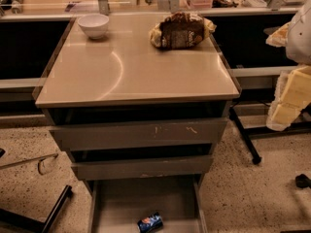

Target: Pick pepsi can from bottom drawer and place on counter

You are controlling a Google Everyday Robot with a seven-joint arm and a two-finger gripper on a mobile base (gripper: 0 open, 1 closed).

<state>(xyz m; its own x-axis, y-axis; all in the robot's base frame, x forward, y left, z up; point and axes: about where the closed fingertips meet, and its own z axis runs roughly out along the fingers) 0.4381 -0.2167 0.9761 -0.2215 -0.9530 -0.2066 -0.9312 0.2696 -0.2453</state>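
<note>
The pepsi can (pixel 150 222) is a small blue can lying on its side near the front of the bottom drawer (pixel 121 198), which is pulled open, showing its flat grey floor. The counter (pixel 126 67) is the glossy beige top of the drawer unit. My gripper (pixel 285 108) is a pale, yellow-lit shape at the right edge of the camera view, beside the counter's right side well above counter height. It is far above and to the right of the can and holds nothing that I can see.
A white bowl (pixel 94 24) stands at the counter's back left and a brown crinkled snack bag (pixel 181 30) at its back right. Two scratched grey drawers (pixel 138 134) sit above the open one. Dark chair or table legs (pixel 245 137) cross the speckled floor on both sides.
</note>
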